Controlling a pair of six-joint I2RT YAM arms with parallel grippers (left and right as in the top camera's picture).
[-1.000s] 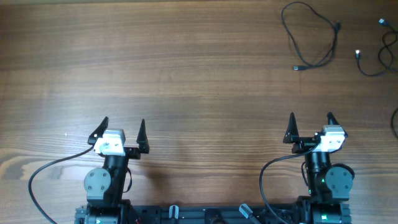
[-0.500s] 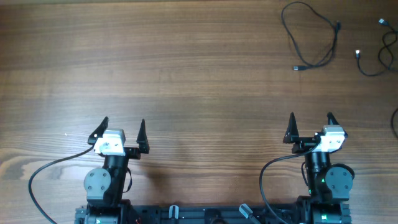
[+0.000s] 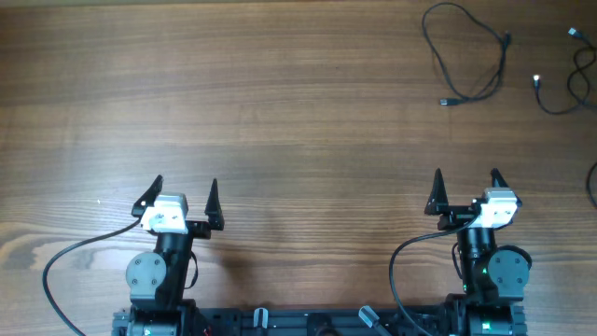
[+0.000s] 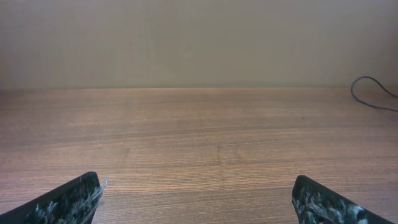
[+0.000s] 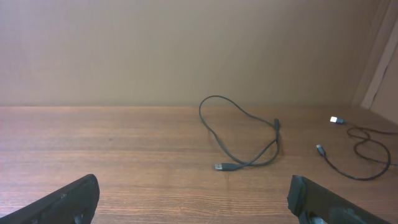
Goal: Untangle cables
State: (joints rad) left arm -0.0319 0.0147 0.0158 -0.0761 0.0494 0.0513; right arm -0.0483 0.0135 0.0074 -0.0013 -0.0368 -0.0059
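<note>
Surface: brown wood-grain table (image 3: 298,103), matte, with the grain running left to right. It fills the overhead view apart from the arm bases along the near edge.

Room: a plain beige wall (image 4: 199,37) stands behind the table's far edge in both wrist views. A paler slanted panel (image 5: 384,62) sits far to the right of the right claw.

Left gripper (image 3: 185,182): fingers spread wide apart, pointing forward over bare wood. A black cord arc (image 4: 365,78) shows far ahead and to its right.

Right gripper (image 3: 466,174): fingers likewise spread wide apart, clamped on nothing.

Cables: the looped cable (image 3: 505,42) lies flat straight ahead of the right claw, well apart from it, and its plug end (image 5: 219,167) is the part nearest the claw. The second cable (image 3: 558,111) lies ahead and to the claw's right, with a silver-tipped plug (image 5: 336,119). The two are separate and do not touch. A further strand (image 3: 592,182) is cut off by the frame edge level with the right claw, to its right.
</note>
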